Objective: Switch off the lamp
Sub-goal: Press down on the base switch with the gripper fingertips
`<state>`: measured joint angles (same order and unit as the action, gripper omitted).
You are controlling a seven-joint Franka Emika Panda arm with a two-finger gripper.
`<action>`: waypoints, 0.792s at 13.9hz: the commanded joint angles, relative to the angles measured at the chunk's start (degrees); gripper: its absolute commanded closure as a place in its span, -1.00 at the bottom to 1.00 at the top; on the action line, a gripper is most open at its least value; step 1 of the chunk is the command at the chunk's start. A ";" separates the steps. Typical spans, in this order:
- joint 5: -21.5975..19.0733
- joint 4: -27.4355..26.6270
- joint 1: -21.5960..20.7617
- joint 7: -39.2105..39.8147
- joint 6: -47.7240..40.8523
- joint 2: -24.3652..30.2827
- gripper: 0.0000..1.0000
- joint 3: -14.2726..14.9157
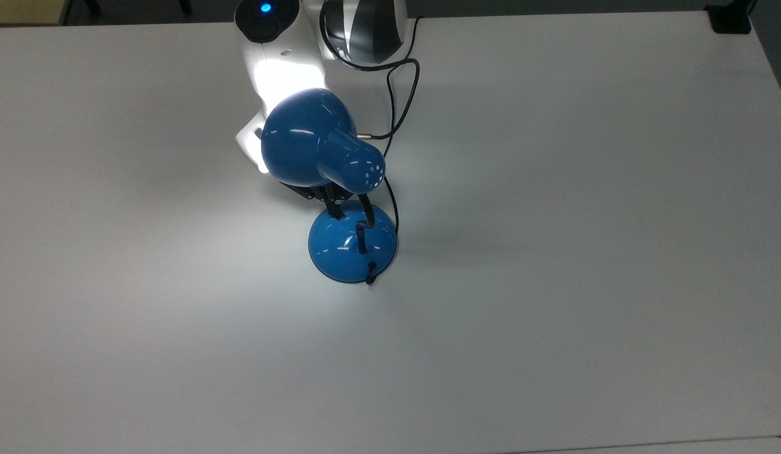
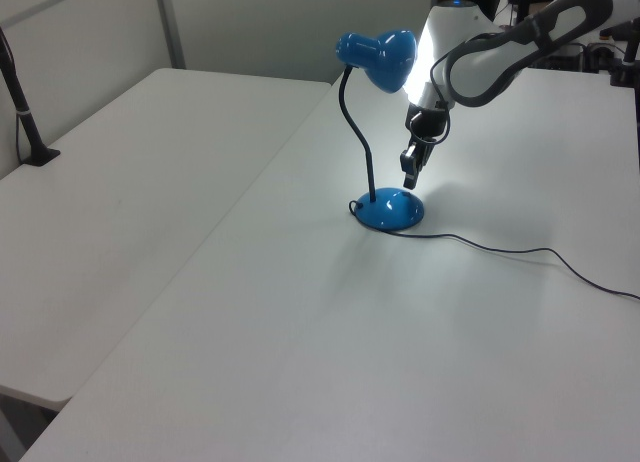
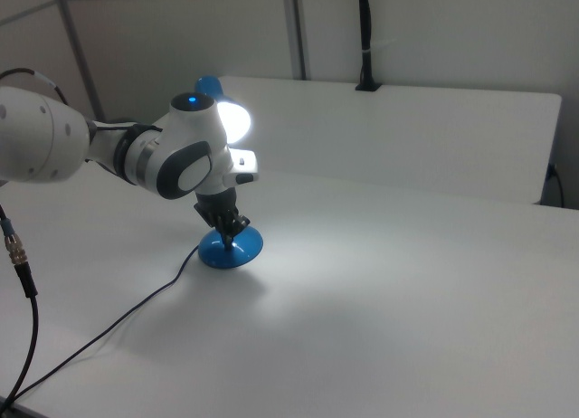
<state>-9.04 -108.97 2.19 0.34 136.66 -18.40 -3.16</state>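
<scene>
lamp [image 1: 349, 243] lit, no readable writing | pincer [image 2: 409, 180] clenched, tip at its base

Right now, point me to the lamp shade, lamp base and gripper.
lamp shade [image 1: 302, 142], top view, on the blue dome's upper surface.
lamp base [image 1: 340, 249], top view, on the blue dome, left of the neck.
gripper [image 2: 409, 179], left view, at the fingertips above the base.

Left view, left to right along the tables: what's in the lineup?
Black post at the far left edge → lamp → gripper just above the lamp's base → black cord trailing off toward the left view's right edge.
</scene>
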 commanded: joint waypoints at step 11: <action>-0.45 -5.37 -1.22 -0.52 5.72 -1.64 1.00 0.17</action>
<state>-9.04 -110.61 2.01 0.32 139.35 -18.91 -3.15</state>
